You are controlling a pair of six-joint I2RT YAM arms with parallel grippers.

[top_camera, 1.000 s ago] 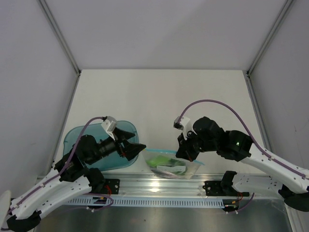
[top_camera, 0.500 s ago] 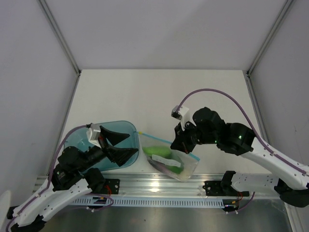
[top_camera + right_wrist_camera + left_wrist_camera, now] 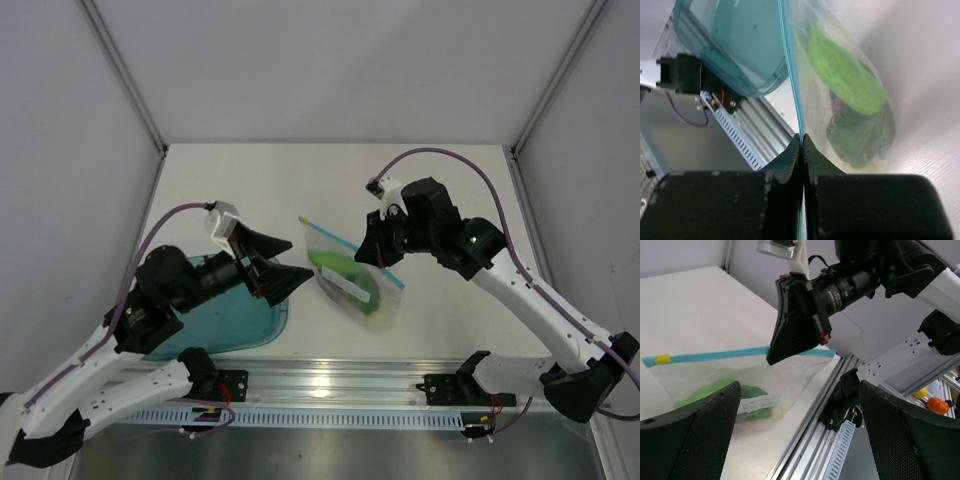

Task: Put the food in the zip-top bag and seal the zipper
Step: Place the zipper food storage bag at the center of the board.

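Observation:
The clear zip-top bag (image 3: 352,282) hangs tilted above the table. Its light-blue zipper (image 3: 345,248) runs along the top edge. My right gripper (image 3: 368,257) is shut on the zipper near its right end; in the right wrist view the pads (image 3: 801,142) are pinched on the strip (image 3: 790,65). Green food (image 3: 842,75) and a darker green piece (image 3: 857,135) lie inside the bag. In the left wrist view the zipper (image 3: 715,354) has a yellow tab (image 3: 661,359) at its left end. My left gripper (image 3: 294,258) is open and empty, just left of the bag.
The teal tray (image 3: 215,318) sits at the near left under my left arm, and it also shows in the right wrist view (image 3: 735,45). The metal rail (image 3: 330,385) runs along the near edge. White walls enclose the table.
My right gripper has lifted the bag off the near edge and carried it toward the middle of the table. My left arm has risen and its open gripper now faces the bag.

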